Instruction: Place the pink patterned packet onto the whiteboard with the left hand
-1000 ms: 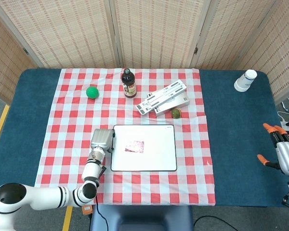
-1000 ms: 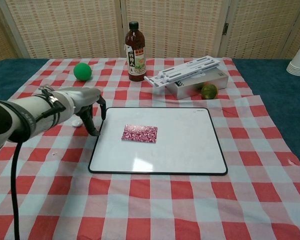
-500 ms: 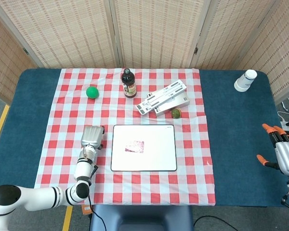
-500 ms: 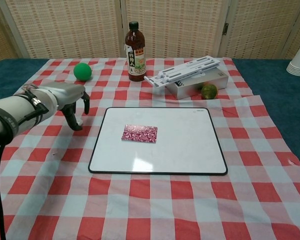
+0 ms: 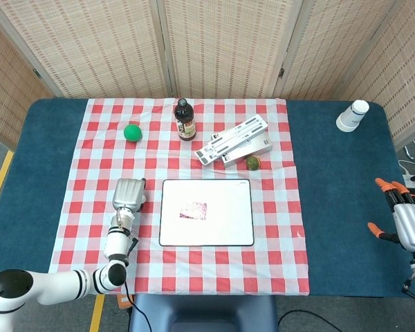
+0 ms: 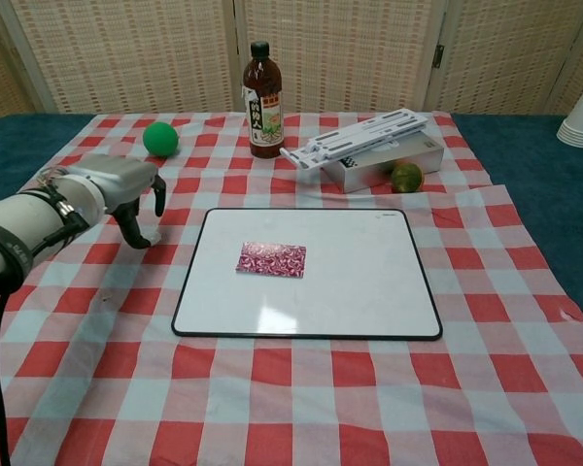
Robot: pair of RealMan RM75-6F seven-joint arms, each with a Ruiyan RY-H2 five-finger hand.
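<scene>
Packet on whiteboard (image 6: 369, 291)

Left robot hand (image 6: 126, 189) empty, fingers curled down; right robot hand (image 5: 409, 221) spread.

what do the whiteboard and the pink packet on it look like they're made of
Whiteboard: glossy white coated surface, likely melamine or plastic, with a dark rim; a light reflection shows on it. Pink patterned packet: looks like thin printed foil or plastic film, flat and slightly shiny; hard to confirm.
</scene>
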